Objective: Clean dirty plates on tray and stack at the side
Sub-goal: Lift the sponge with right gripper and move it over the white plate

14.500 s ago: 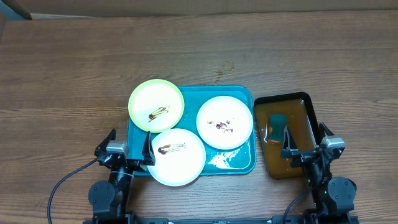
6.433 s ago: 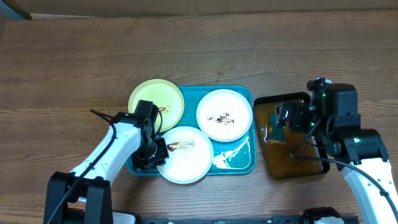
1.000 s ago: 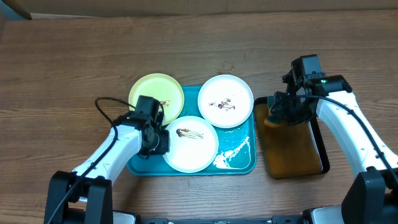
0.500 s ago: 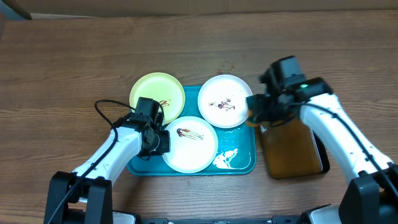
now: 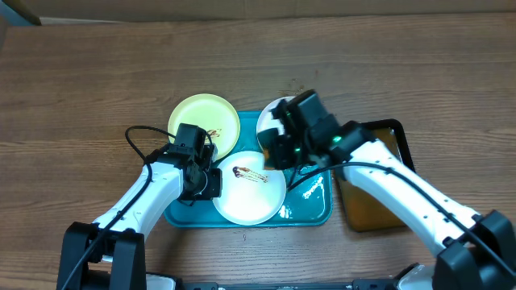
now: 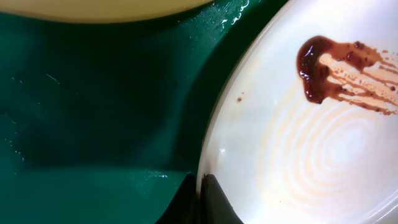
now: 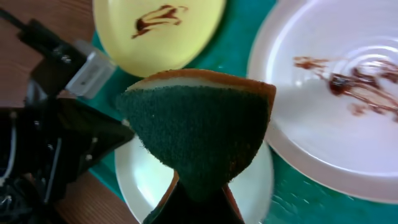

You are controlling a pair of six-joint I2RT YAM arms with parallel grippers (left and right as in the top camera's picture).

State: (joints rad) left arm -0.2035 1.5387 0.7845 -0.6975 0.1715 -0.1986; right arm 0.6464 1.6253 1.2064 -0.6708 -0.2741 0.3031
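Note:
Three dirty plates lie on the teal tray (image 5: 310, 205): a yellow-green plate (image 5: 201, 121), a far white plate (image 5: 272, 113) partly under my right arm, and a near white plate (image 5: 251, 193) with a brown smear (image 6: 323, 62). My left gripper (image 5: 214, 184) is shut on the near plate's left rim (image 6: 214, 155), its fingertips pinched together over the edge. Held above the tray, my right gripper (image 7: 193, 202) is shut on a green-faced sponge (image 7: 199, 130), hanging between the near white plate (image 7: 143, 180) and the far white plate (image 7: 336, 106).
A black tray (image 5: 395, 137) with brownish liquid stands right of the teal tray, partly under my right arm. Water glistens on the teal tray's floor (image 5: 310, 189). Bare wooden table (image 5: 97, 89) surrounds both trays.
My right arm has swung left from the black tray with the sponge and now hangs over the teal tray. The left gripper has stayed on the near plate's rim.

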